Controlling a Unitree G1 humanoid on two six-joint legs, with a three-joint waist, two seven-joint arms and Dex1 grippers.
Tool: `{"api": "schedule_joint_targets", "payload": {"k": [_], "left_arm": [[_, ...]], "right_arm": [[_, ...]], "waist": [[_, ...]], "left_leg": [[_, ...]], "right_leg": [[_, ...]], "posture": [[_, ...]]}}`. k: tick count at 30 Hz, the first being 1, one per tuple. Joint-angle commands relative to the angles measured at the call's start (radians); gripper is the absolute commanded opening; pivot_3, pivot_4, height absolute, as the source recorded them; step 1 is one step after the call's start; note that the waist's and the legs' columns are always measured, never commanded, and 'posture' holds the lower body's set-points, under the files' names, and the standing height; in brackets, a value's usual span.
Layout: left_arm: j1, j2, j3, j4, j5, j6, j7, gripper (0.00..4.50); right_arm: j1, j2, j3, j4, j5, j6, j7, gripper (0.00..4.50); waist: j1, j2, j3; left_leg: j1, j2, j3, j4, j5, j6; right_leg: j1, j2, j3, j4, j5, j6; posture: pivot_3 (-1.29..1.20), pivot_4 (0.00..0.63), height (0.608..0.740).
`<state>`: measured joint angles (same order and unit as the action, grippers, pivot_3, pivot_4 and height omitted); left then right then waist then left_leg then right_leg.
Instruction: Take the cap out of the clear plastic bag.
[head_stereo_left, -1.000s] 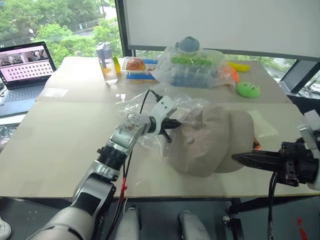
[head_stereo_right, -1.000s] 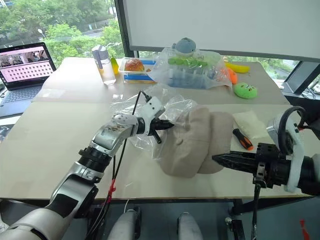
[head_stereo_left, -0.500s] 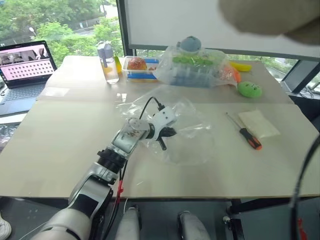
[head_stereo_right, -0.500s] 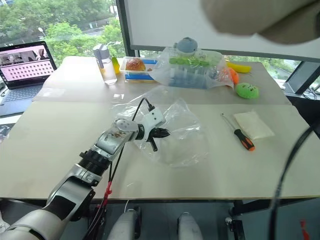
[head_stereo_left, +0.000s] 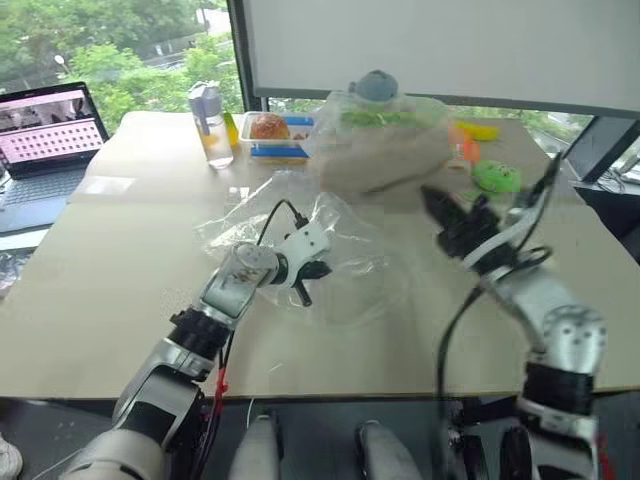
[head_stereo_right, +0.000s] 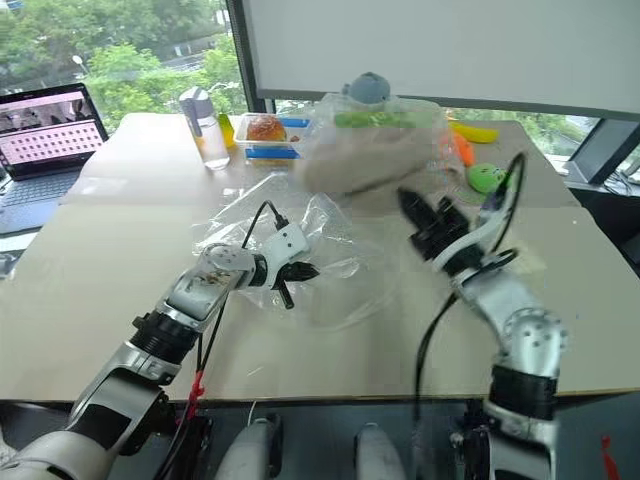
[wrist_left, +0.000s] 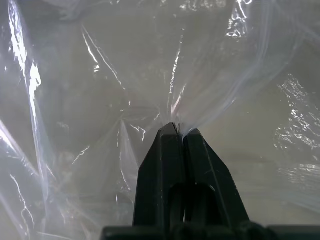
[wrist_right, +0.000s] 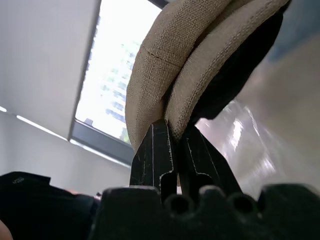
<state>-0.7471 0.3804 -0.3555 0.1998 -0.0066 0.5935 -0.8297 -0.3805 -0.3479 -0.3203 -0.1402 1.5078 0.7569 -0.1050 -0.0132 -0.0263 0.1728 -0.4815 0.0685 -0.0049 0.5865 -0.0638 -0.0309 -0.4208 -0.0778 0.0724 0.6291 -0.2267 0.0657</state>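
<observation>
Both arms are clad in silver-grey metallic shells with black ribbed joint rings at the forearms. Each wrist is finished in a white housing, from which a black two-fingered pincer is extended: left pincer (head_stereo_left: 318, 268), right pincer (head_stereo_left: 437, 204). The fingers (wrist_left: 165, 165) are seen as matte black, tapered wedges with faint scratches. A black cable is looped over the left wrist, and a red tag is seen along the cable lower on that arm. A black cable is also arched over the right wrist.
</observation>
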Motion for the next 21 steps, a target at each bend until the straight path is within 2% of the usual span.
{"api": "schedule_joint_targets", "payload": {"k": [1,3,7,10,14,17,19,20,21], "left_arm": [[0.0,-0.002,0.022,-0.053,-0.003,0.016,0.015,0.0],[0.006,-0.001,0.024,-0.06,-0.003,0.013,0.017,0.0],[0.016,0.007,0.044,-0.078,-0.029,0.025,0.001,0.0],[0.035,0.025,0.084,-0.134,-0.137,0.089,-0.102,0.73],[0.056,0.103,0.191,-0.232,-0.345,0.229,-0.265,2.13],[0.079,0.204,0.3,-0.268,-0.48,0.262,-0.389,3.2],[0.04,0.258,0.509,-0.288,-0.703,0.374,-0.438,3.85],[-0.006,0.261,0.617,-0.269,-0.815,0.434,-0.408,4.24],[-0.047,0.26,0.697,-0.248,-0.891,0.472,-0.366,4.45]], "right_arm": [[0.129,-0.039,0.02,0.041,-0.178,-0.026,0.121,0.06],[0.159,-0.03,0.006,0.076,-0.211,-0.047,0.175,0.77],[0.154,-0.013,-0.018,0.093,-0.251,-0.065,0.221,1.9],[0.124,-0.005,-0.024,0.108,-0.287,-0.074,0.227,3.05],[0.09,0.006,-0.022,0.126,-0.311,-0.056,0.252,4.37],[0.077,-0.002,-0.012,0.134,-0.335,-0.038,0.286,4.5],[0.095,-0.038,0.025,0.086,-0.335,0.015,0.356,4.5],[0.108,-0.058,0.044,0.054,-0.339,0.039,0.389,4.5],[0.12,-0.075,0.058,0.024,-0.342,0.055,0.416,4.5]], "waist": [[0.011,0.0,0.0],[0.011,0.0,0.0],[-0.009,0.0,0.0],[-0.026,0.0,0.0],[-0.034,0.001,0.0],[-0.034,0.001,0.0],[-0.037,0.001,0.0],[-0.034,0.001,0.0],[-0.031,0.0,0.001]], "left_leg": [[0.0,0.0,0.0,0.001,0.0,0.0],[-0.001,0.0,0.0,0.002,-0.001,0.0],[0.001,0.001,0.001,0.002,-0.005,-0.006],[0.005,0.001,0.001,0.002,-0.005,-0.007],[0.004,0.001,0.001,0.001,-0.005,-0.007],[0.004,0.002,0.0,-0.001,-0.005,-0.006],[0.004,0.002,0.0,-0.002,-0.005,-0.006],[0.004,0.002,0.001,-0.003,-0.005,-0.006],[0.004,0.002,0.0,-0.004,-0.005,-0.006]], "right_leg": [[0.001,0.0,0.0,-0.001,0.0,0.0],[0.0,-0.001,0.0,-0.001,0.0,0.0],[-0.001,0.0,0.0,0.001,0.001,0.002],[0.001,0.001,0.0,0.001,0.001,0.003],[0.0,0.001,0.001,0.0,0.001,0.002],[-0.001,0.001,0.0,0.001,0.0,0.001],[-0.001,0.001,0.0,0.001,-0.001,0.002],[-0.002,0.001,0.0,0.001,-0.001,0.002],[-0.002,0.001,0.0,0.001,-0.001,0.002]], "posture": [[0.0,0.15,0.74],[0.0,0.15,0.74],[0.0,0.15,0.74],[0.0,0.15,0.74],[0.0,0.15,0.74],[0.0,0.15,0.74],[0.0,0.15,0.74],[0.0,0.15,0.74],[0.0,0.15,0.74]]}}
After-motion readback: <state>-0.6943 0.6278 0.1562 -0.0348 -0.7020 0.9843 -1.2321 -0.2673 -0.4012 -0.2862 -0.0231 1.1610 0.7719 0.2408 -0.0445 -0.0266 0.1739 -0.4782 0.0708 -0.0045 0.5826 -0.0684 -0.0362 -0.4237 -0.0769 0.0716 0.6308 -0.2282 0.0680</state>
